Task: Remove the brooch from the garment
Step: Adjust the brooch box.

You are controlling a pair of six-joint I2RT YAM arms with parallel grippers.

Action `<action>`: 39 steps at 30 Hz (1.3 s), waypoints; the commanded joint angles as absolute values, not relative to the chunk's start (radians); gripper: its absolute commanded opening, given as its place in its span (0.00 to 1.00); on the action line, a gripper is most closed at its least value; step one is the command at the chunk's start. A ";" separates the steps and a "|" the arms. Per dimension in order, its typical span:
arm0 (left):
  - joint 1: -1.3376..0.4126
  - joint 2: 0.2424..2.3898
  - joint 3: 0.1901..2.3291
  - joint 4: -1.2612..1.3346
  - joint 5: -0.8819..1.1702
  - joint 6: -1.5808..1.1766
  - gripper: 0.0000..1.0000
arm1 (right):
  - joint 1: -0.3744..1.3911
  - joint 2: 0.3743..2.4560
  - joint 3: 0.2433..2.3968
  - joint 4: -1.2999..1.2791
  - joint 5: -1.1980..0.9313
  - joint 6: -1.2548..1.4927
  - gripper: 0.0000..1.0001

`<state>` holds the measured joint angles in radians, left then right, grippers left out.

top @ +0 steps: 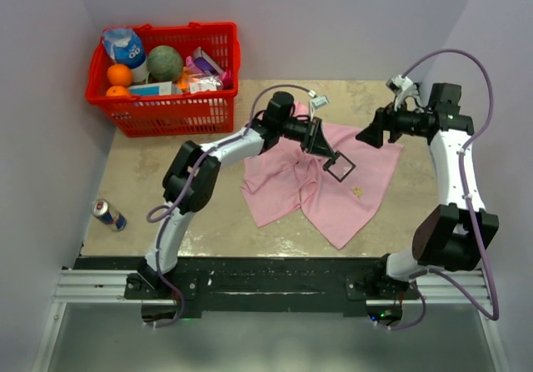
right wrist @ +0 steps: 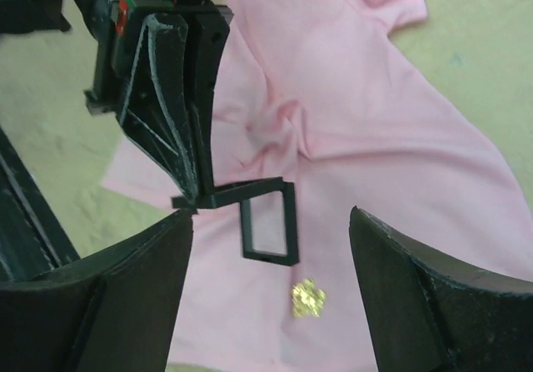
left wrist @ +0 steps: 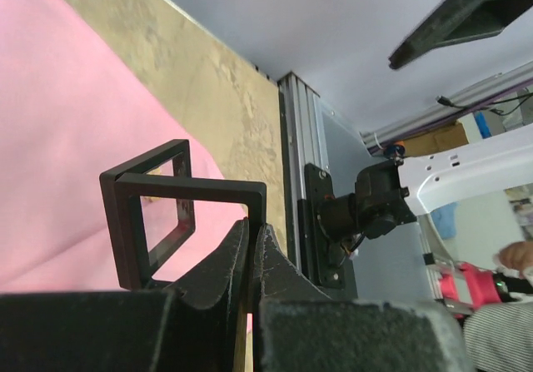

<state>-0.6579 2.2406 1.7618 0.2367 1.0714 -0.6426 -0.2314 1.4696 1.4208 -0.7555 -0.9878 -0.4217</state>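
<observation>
The pink T-shirt (top: 291, 181) lies crumpled mid-table. The tiny gold-white brooch (top: 358, 192) sits on its right part, near the hem. My left gripper (top: 326, 150) is shut on a small black hinged frame case (top: 339, 166), held open well above the shirt, up-left of the brooch. In the left wrist view the jaws (left wrist: 251, 235) pinch the case's frame (left wrist: 183, 190) over the shirt (left wrist: 67, 122). My right gripper (top: 366, 136) is open and empty above the shirt's right edge. The right wrist view shows the brooch (right wrist: 307, 298) between its spread fingers (right wrist: 125, 289), just below the case (right wrist: 268, 222).
A red basket (top: 225, 97) with fruit, a bottle and packets stands at the back left. A drink can (top: 109, 215) lies at the left edge. The black rail (top: 266, 276) runs along the near edge.
</observation>
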 commanded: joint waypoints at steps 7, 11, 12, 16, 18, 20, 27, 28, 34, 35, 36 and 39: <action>-0.718 2.361 1.933 0.002 1.071 -0.546 0.00 | -0.239 1.468 1.292 -1.117 -0.850 -1.185 0.80; -0.730 2.364 1.896 -0.078 1.042 -0.506 0.00 | -0.241 1.483 1.247 -1.172 -0.838 -1.385 0.82; -0.732 2.368 1.890 -0.080 1.043 -0.506 0.00 | -0.239 1.486 1.235 -1.169 -0.831 -1.413 0.82; -0.741 2.379 1.873 -0.113 1.039 -0.474 0.00 | -0.236 1.514 1.190 -1.147 -0.827 -1.549 0.85; -0.742 2.382 1.864 -0.126 1.042 -0.460 0.00 | -0.222 1.545 1.192 -1.160 -0.827 -1.641 0.86; -0.742 2.385 1.867 -0.133 1.040 -0.453 0.00 | -0.198 1.563 1.201 -1.161 -0.813 -1.705 0.86; -0.741 2.399 1.896 -0.152 1.022 -0.408 0.08 | -0.094 1.658 1.246 -1.135 -0.798 -1.766 0.87; -0.741 2.399 1.898 -0.153 1.025 -0.407 0.10 | -0.083 1.678 1.259 -1.131 -0.801 -1.766 0.86; -0.738 2.396 1.901 -0.155 1.034 -0.402 0.15 | -0.008 1.723 1.290 -1.167 -0.795 -1.819 0.84; -0.738 2.395 1.905 -0.153 1.037 -0.403 0.12 | 0.020 1.717 1.279 -1.158 -0.793 -1.827 0.84; -0.738 2.393 1.907 -0.150 1.037 -0.406 0.10 | 0.031 1.715 1.255 -1.144 -0.793 -1.824 0.83; -0.738 2.379 1.907 -0.130 1.046 -0.423 0.04 | 0.080 1.710 1.226 -1.088 -0.784 -1.801 0.79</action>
